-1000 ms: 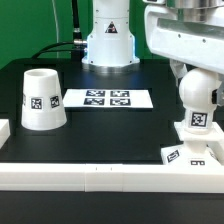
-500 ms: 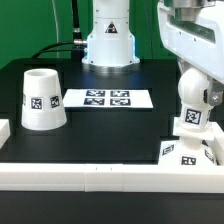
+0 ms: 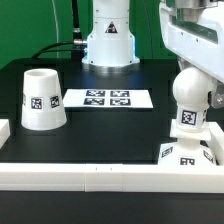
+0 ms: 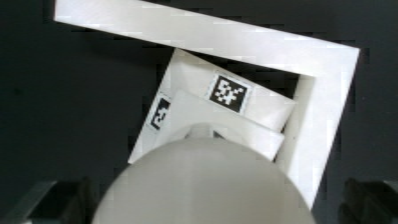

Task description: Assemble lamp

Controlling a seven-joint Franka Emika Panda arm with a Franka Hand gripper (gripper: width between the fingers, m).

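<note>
Exterior view: shade (image 3: pixel 43 98) stands apart (bulb (image 3: pixel 189 100) over base (image 3: pixel 187 151)).

The shade (image 3: pixel 43 99) stands on the table (image 3: pixel 110 135) toward the exterior view's left, and the marker board (image 3: pixel 107 99) lies just beside it toward the middle. Far over at the exterior view's right, the bulb (image 3: pixel 190 101) sits directly above the base (image 3: pixel 186 154), which rests against the front border rail (image 3: pixel 100 178). Behind the marker board rises the arm's pedestal (image 3: pixel 109 44).
</note>
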